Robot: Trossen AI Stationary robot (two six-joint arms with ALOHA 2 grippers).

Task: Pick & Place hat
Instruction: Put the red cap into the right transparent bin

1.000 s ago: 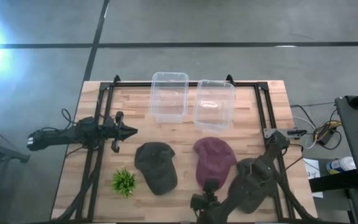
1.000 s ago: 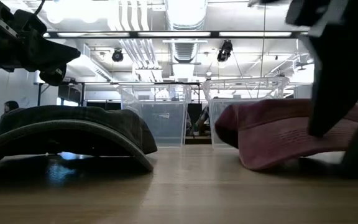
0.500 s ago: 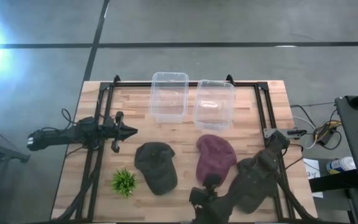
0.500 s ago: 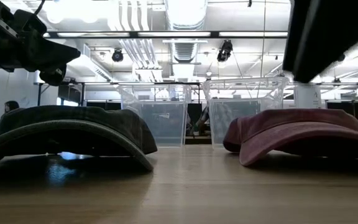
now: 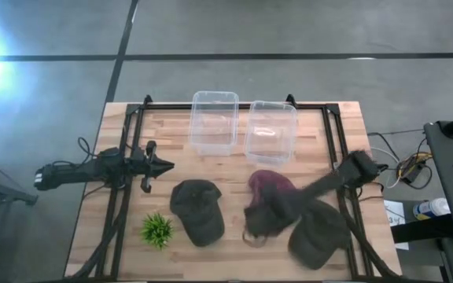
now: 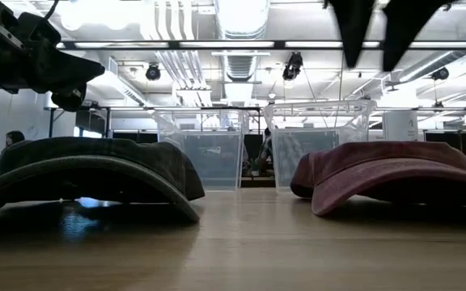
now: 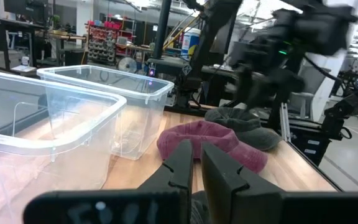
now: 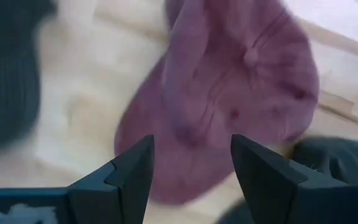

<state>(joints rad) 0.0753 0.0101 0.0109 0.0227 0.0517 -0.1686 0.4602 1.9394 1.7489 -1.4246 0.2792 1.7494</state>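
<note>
A maroon hat (image 5: pixel 267 187) lies crown up on the wooden table, right of centre, resting on its brim and rim (image 6: pixel 395 174). My right gripper (image 8: pixel 191 168) hovers open above it, fingers pointing down and spread only part way, touching nothing; the low view shows its fingertips (image 6: pixel 380 32) well above the hat. A dark green hat (image 5: pixel 197 211) lies left of the maroon one. A third dark hat (image 5: pixel 321 234) sits partly under my right arm. My left gripper (image 5: pixel 160 167) waits shut over the table's left side.
Two clear plastic bins (image 5: pixel 213 122) (image 5: pixel 271 132) stand side by side at the far edge. A small green plant (image 5: pixel 157 229) sits near the near-left corner. A black frame (image 5: pixel 128 157) runs around the tabletop. Bare wood lies between the hats and the bins.
My right gripper has risen from the table by the near edge and swung toward the far edge, to a place above the maroon hat. The maroon hat, tipped up against the gripper a second ago, has settled flat on the table.
</note>
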